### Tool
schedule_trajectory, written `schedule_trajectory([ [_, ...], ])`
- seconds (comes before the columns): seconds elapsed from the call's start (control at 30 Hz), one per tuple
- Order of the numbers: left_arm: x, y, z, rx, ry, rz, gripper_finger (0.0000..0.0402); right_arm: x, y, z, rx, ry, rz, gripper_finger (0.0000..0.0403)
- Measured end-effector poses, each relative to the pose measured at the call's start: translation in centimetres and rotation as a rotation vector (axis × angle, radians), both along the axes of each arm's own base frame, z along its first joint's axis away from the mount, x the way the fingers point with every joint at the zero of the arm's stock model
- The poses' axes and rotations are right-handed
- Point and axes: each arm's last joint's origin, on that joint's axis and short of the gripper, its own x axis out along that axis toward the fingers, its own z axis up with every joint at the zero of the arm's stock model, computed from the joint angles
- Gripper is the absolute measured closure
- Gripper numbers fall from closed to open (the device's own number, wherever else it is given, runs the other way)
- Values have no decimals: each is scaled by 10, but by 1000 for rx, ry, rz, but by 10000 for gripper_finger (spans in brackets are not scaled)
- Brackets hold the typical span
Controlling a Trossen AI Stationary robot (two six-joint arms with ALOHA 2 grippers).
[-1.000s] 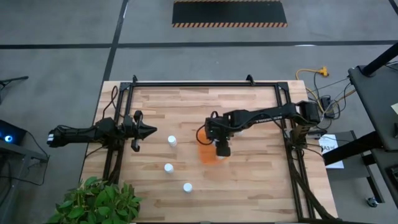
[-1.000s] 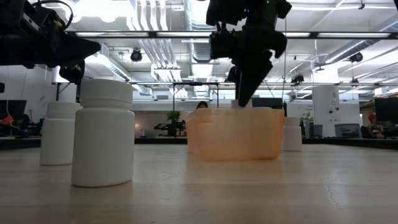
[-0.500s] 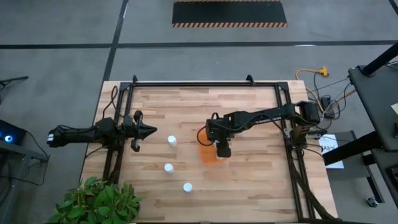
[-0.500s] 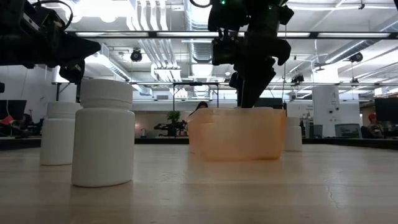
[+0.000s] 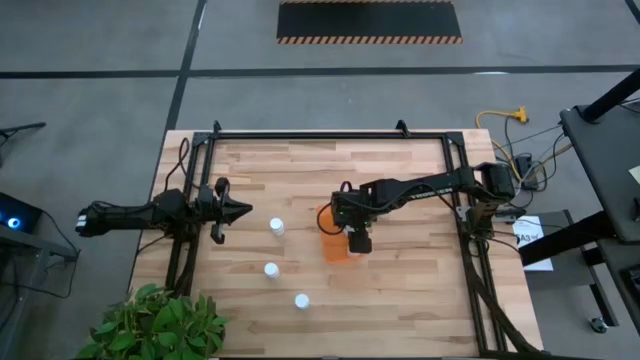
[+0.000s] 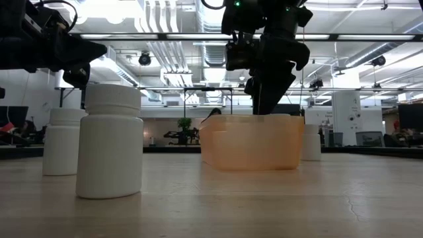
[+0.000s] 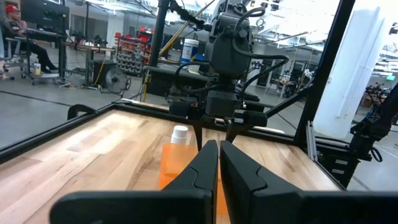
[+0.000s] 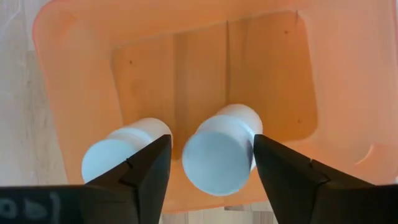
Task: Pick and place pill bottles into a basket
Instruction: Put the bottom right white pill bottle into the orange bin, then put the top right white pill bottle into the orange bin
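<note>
The orange basket (image 5: 333,248) stands mid-table. My right gripper (image 5: 357,243) points down into it, open. Its fingers (image 8: 152,165) stand on either side of a white pill bottle (image 8: 217,152) that stands upright on the basket floor, with orange showing between that finger and the bottle. A second bottle (image 8: 121,155) stands beside it in the basket. Three bottles (image 5: 277,227), (image 5: 270,269), (image 5: 301,300) stand on the table left of the basket. Another bottle (image 6: 309,142) stands behind the basket. My left gripper (image 5: 240,210) is shut and empty at the left.
A dark metal frame (image 5: 310,135) runs round the table's edges. A potted plant (image 5: 155,325) is at the near left corner. Bare wood lies on the far half of the table (image 5: 330,170). People sit in the room beyond (image 7: 18,31).
My right gripper has opened wider, letting go of the bottle in the basket. My left arm has kept still.
</note>
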Motion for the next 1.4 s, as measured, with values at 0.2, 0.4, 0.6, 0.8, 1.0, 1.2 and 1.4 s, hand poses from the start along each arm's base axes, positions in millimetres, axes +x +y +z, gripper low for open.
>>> schedule_trajectory([
  [0.2,0,0,0,0,0,0,401,1,0,8,-4,9,13,191],
  [0.4,0,0,0,0,0,0,401,3,0,13,-11,-11,32,196],
  [0.6,0,0,0,0,0,0,401,3,-1,14,-11,-10,29,196],
  [0.8,0,0,0,0,0,0,401,2,-1,15,-11,-3,21,196],
  [1.0,0,0,0,0,0,0,401,-3,-2,38,-23,-76,11,198],
  [1.2,0,0,0,0,0,0,401,-18,-5,70,-72,-177,-6,209],
  [1.4,0,0,0,0,0,0,401,-37,-6,85,-70,-223,-19,223],
])
